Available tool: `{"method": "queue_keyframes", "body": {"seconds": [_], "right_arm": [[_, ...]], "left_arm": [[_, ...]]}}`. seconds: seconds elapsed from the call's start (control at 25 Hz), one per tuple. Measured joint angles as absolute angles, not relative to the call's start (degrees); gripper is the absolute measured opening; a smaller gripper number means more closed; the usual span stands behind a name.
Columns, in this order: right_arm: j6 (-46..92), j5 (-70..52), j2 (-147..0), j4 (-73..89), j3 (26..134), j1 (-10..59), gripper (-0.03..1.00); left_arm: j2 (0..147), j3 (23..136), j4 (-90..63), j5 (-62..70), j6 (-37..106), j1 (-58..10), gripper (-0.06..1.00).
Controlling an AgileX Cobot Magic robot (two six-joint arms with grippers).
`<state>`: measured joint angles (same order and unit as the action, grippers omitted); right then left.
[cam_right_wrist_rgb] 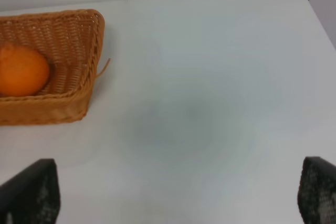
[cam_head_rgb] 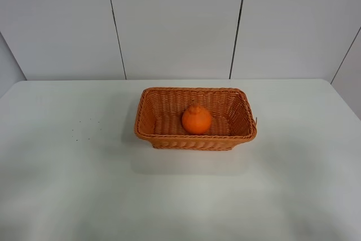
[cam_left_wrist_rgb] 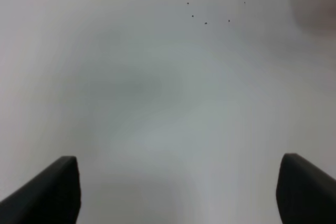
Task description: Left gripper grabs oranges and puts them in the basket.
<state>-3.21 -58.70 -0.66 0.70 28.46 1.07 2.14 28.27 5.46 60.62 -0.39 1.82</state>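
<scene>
**A:** Where's the fruit right now?

**B:** The bright orange round fruit with the knobbed top [cam_head_rgb: 196, 119] sits upright inside the rectangular orange-brown woven wicker basket [cam_head_rgb: 148, 117], about the middle of its floor. The basket stands on the white desk [cam_head_rgb: 67, 184], closer to the far edge than the near one and roughly midway between the side edges. Judging by that, the placing looks done.

**A:** And the arms?

**B:** Neither shows in the high view. The left black two-fingered end effector [cam_left_wrist_rgb: 178, 192] hangs released, fingers spread wide over bare desk with nothing between them, near a small cluster of dark specks [cam_left_wrist_rgb: 212, 2]. The right end effector [cam_right_wrist_rgb: 178, 195] is likewise spread and empty, facing the basket's right end.

**A:** If the fruit had to be lifted again, how would it behave?

**B:** I'd guess moderately light, firm but with a slightly yielding rind, and its pebbled skin should give decent friction. Being round, it may roll if nudged. I'd close across its widest middle, from above, avoiding the knob, with gentle pressure to prevent bruising.

**A:** The basket?

**B:** Probably light; it could slide if bumped.
</scene>
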Motion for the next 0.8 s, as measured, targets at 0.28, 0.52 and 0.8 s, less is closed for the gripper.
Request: {"method": "queue_keyframes", "body": {"seconds": [0.28,0.52,0.8], "right_arm": [[-3.21,-58.7,-0.66,0.7,28.46,1.07,0.69],[-3.21,-58.7,-0.66,0.7,28.46,1.07,0.69],[-3.21,-58.7,-0.66,0.7,28.46,1.07,0.69]], "left_arm": [[-0.21,28.27,5.46,60.51,0.0,1.82,0.86],[-0.21,28.27,5.46,60.51,0.0,1.82,0.86],[-0.21,28.27,5.46,60.51,0.0,1.82,0.86]]}}
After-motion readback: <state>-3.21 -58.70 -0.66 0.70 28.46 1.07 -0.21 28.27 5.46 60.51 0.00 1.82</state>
